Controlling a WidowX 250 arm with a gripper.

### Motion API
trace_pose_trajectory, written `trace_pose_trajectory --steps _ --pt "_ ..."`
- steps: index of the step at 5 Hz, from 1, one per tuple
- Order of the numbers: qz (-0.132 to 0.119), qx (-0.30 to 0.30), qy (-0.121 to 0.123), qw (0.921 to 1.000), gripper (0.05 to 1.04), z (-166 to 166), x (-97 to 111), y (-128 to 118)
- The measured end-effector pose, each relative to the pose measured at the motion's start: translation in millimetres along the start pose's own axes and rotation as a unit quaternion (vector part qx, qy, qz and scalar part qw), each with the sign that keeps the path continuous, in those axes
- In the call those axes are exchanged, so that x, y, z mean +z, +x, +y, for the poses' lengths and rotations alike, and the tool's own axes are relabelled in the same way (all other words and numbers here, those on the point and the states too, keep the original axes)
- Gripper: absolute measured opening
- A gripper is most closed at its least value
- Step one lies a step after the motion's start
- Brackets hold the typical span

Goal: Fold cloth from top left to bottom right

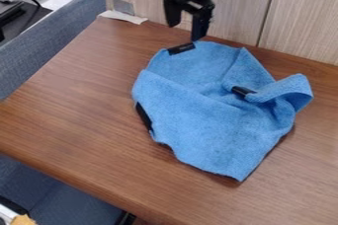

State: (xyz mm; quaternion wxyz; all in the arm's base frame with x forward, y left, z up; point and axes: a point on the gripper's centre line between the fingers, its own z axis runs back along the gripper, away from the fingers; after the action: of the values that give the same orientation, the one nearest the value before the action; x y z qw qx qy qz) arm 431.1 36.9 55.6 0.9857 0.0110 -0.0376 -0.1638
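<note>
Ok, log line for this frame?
gripper: open, holding nothing | position: near blue cloth top edge | cloth: partly folded, rumpled, right side bunched

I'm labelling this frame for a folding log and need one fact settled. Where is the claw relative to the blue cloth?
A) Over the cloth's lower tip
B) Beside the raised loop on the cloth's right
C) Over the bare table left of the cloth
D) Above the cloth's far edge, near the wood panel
D: the claw hangs by the far edge of the blue cloth, with the wood panel behind it.
</note>
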Motion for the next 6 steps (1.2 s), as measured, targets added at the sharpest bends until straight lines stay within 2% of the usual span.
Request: trace_pose_trajectory --steps 1,2,3,4,6 --pt "0.012 0.027 -0.007 0.9995 1.001 12 -11 -2" --pt "0.040 0.040 -0.018 0.9983 1.001 21 -26 -10" --pt "0.056 0.031 -0.028 0.9975 1.001 18 -33 -11" --pt "0.062 0.019 -0.033 0.9974 0.947 17 -36 -12" --pt "0.062 0.019 -0.030 0.9974 0.364 16 -37 -10"
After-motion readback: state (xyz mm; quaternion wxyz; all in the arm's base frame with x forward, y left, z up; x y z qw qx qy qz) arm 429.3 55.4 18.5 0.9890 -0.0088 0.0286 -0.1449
